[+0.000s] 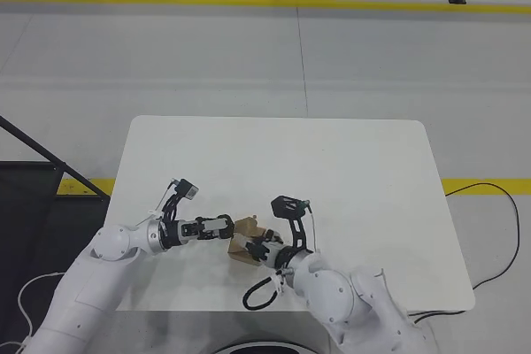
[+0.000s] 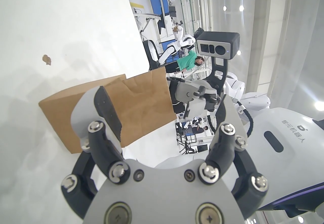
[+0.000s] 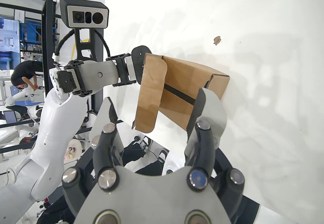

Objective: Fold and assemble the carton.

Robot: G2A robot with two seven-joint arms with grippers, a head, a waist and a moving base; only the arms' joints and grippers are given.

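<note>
A small brown cardboard carton lies partly folded near the table's front edge, between the two grippers. In the left wrist view the carton stands on the white table, and my left gripper is open, one black-padded finger overlapping the carton's near side. My right gripper is open too, with one finger against the carton and a rounded flap hanging between its fingers. From the other end, the left gripper's pad touches that flap.
The white table stretches wide beyond the carton. A tiny brown cardboard scrap lies on it a little past the carton. A black frame stands off the table's left side, and a cable runs on the floor at right.
</note>
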